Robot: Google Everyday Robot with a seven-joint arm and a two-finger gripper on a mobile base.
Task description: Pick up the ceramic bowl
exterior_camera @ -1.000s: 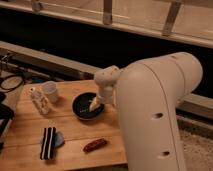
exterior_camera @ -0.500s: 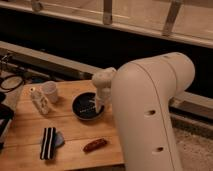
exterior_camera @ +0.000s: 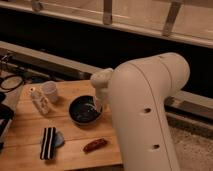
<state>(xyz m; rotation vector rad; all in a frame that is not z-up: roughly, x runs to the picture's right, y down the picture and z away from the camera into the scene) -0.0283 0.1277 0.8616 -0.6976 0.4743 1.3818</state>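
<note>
The ceramic bowl (exterior_camera: 84,110) is round, shallow and glossy black, with pale streaks inside. It sits near the middle of the wooden table (exterior_camera: 30,135). My gripper (exterior_camera: 98,104) reaches down from the white arm to the bowl's right rim, its tips at or just inside the rim. The large white arm body (exterior_camera: 145,105) fills the right of the view and hides the table's right side.
A small white cup (exterior_camera: 50,90) stands at the back left. A pale bottle-like object (exterior_camera: 40,102) lies beside it. A black-and-white striped packet (exterior_camera: 48,143) on something blue lies at the front left. A reddish-brown sausage-shaped item (exterior_camera: 95,145) lies in front of the bowl.
The arm has swung a little left and toward the camera. The gripper stays at the bowl's right rim. The bowl has moved a little left and toward the camera.
</note>
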